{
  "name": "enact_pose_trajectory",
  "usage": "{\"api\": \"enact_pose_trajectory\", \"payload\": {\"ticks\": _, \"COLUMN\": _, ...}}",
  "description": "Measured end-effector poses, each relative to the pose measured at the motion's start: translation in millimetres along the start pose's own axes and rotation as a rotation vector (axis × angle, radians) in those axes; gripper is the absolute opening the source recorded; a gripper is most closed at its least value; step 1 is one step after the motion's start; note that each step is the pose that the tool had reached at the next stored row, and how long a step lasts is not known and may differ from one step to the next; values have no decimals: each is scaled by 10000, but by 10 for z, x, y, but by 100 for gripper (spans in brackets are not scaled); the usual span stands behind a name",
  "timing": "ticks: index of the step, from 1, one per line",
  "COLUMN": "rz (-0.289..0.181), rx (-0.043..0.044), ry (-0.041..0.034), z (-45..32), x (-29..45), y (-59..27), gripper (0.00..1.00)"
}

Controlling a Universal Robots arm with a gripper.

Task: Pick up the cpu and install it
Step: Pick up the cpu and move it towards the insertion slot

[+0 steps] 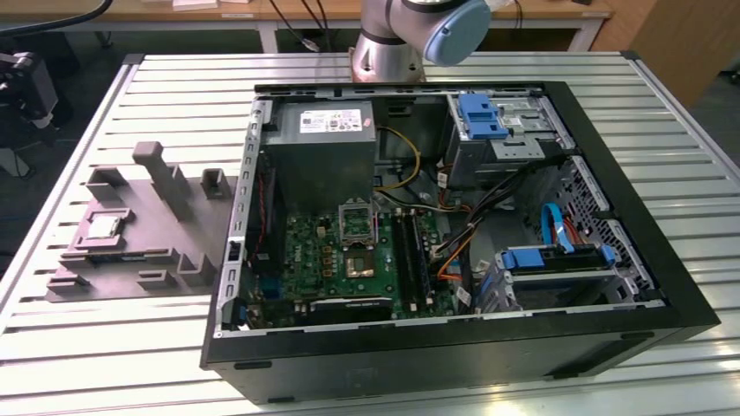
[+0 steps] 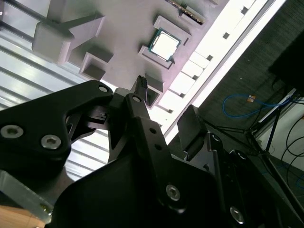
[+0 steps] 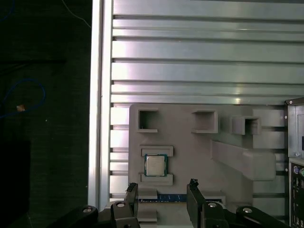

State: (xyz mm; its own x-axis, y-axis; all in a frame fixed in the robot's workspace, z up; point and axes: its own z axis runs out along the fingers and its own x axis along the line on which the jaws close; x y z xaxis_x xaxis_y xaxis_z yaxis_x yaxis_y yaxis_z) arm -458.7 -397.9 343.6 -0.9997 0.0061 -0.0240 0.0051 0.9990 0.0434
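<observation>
cpu (image 1: 103,227): we see it flat in a pocket of the grey tray (image 1: 156,256).
grey tray: we place it on the slatted table (image 1: 486,66), just beside the open case (image 1: 439,355), on the exterior view's left.
arm (image 1: 405,35): we see it standing behind the case.

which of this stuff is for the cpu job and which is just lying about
For the job: cpu, grey tray holding it, open pincer, motherboard.
Just there: big grey box, blue cable, drive cage.

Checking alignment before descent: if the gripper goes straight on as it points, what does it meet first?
Probably the grey tray beside the cpu, not the cpu itself; depth is unclear.
</observation>
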Motion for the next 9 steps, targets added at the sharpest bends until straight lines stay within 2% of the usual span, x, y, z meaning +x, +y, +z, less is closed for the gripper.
{"api": "enact_pose_trajectory", "payload": {"ticks": 9, "rz": 0, "rx": 1, "ry": 1, "z": 22, "x": 1, "y": -1, "gripper": 53}}
